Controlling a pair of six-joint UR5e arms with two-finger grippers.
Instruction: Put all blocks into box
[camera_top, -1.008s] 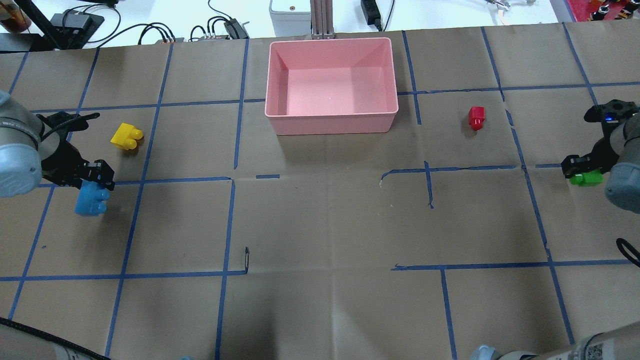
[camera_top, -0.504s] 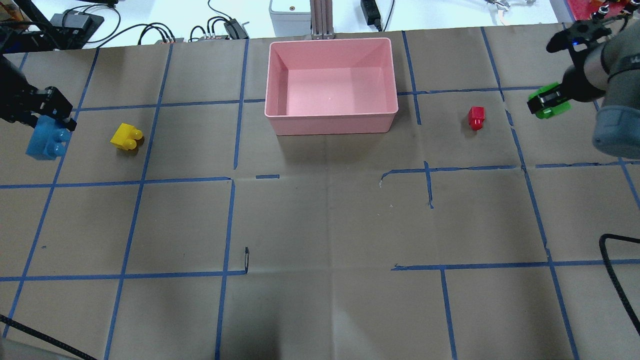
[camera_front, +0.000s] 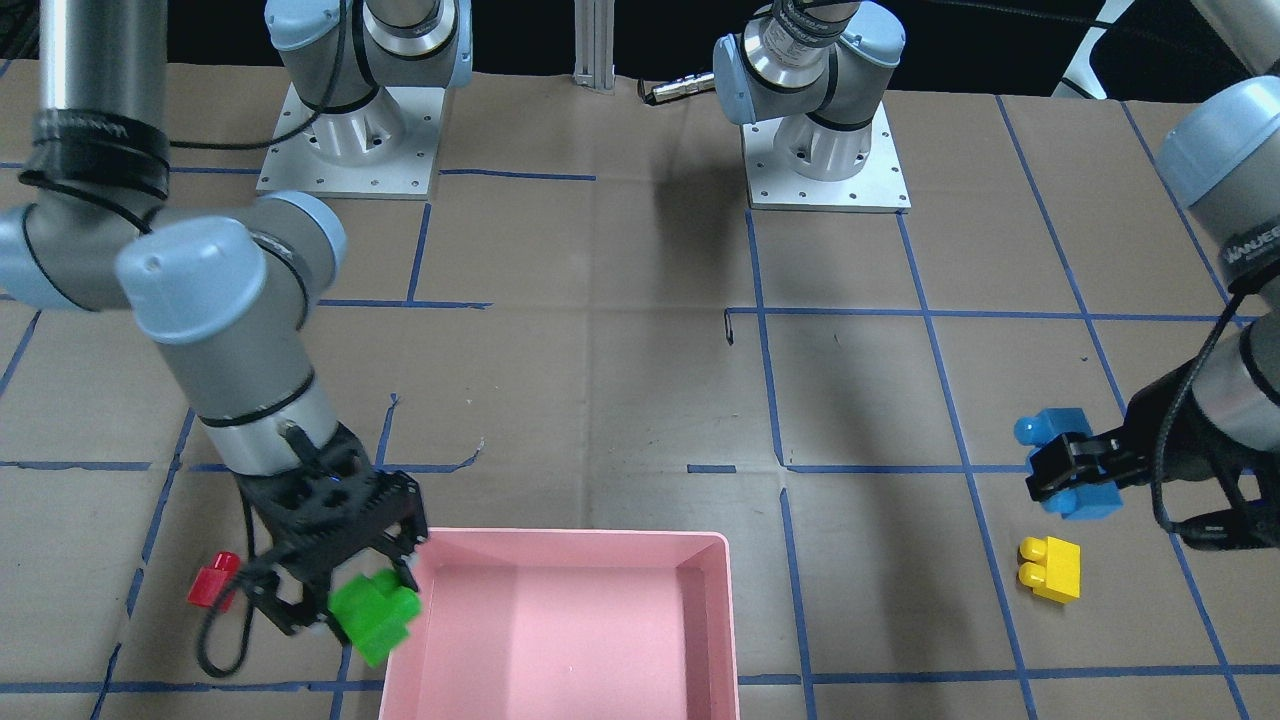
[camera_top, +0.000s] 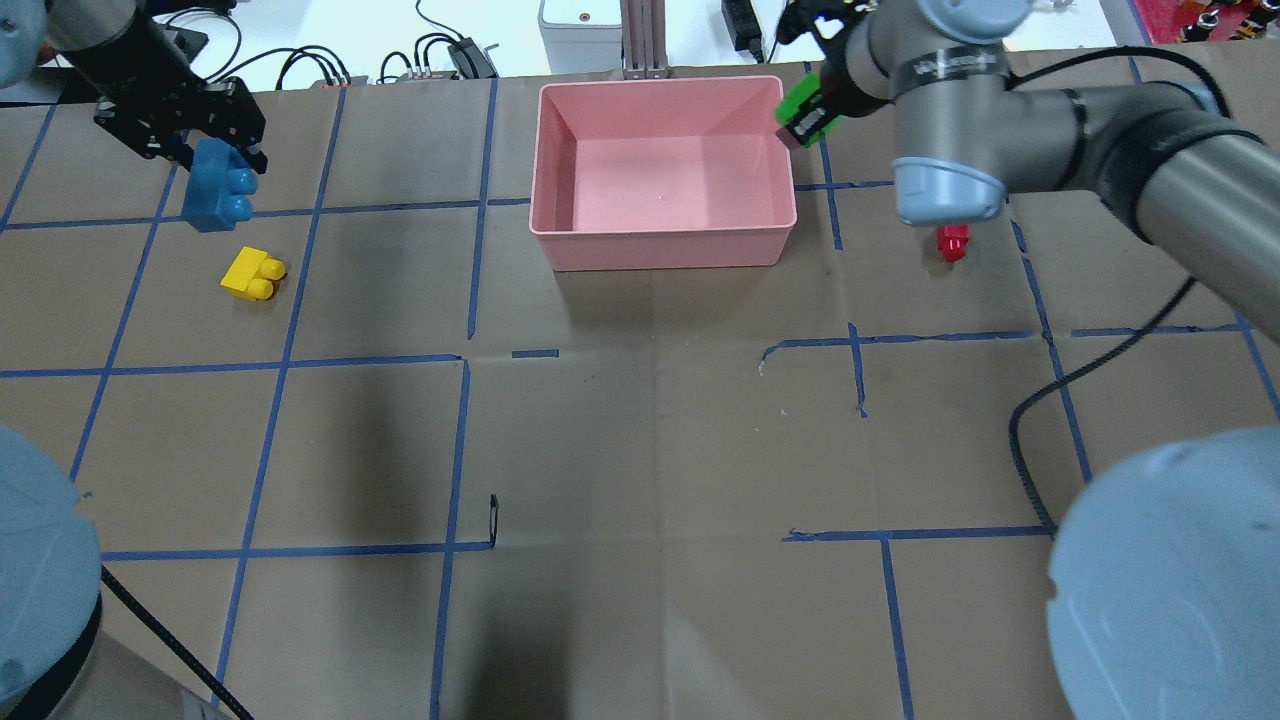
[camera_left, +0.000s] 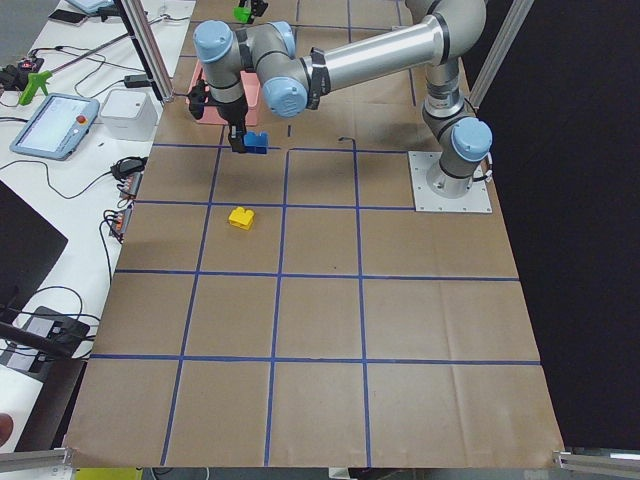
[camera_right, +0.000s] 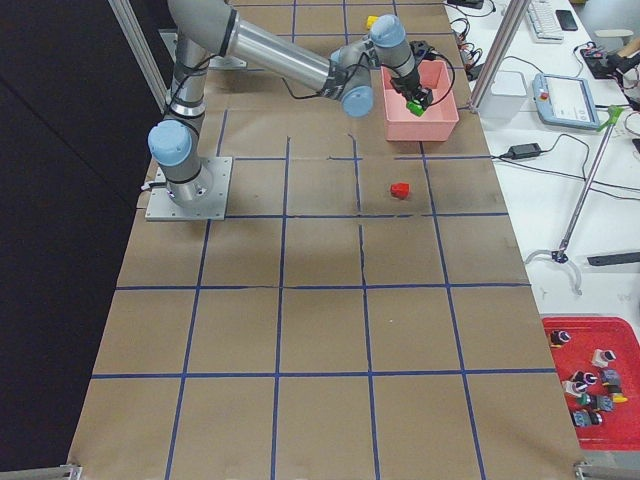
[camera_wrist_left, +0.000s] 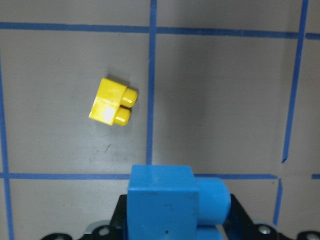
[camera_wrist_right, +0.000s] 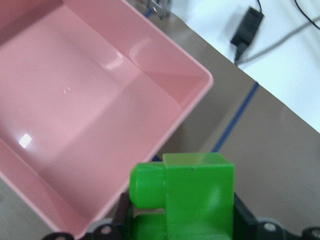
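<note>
The pink box (camera_top: 660, 252) stands at the table's far middle, with nothing in it; it also shows in the front view (camera_front: 570, 541) and the right wrist view (camera_wrist_right: 150, 65). My right gripper (camera_top: 808, 108) is shut on the green block (camera_top: 800, 100) and holds it in the air at the box's far right corner (camera_front: 375, 612) (camera_wrist_right: 197, 192). My left gripper (camera_top: 215, 155) is shut on the light blue block (camera_top: 220, 188) (camera_wrist_left: 162, 205), raised just beyond the yellow block (camera_top: 252, 274) (camera_wrist_left: 112, 101). The red block (camera_top: 953, 241) lies right of the box, partly hidden under my right arm.
Cables and power units (camera_top: 450, 55) lie beyond the table's far edge. Blue tape lines cross the brown table cover. A red tray (camera_right: 592, 382) of small parts sits off the table on the right side. My right arm's wrist (camera_top: 950, 185) hangs over the red block.
My left gripper carried the light blue block away from me and to the right, past the yellow block. My right gripper carried the green block left to the box's far right corner.
</note>
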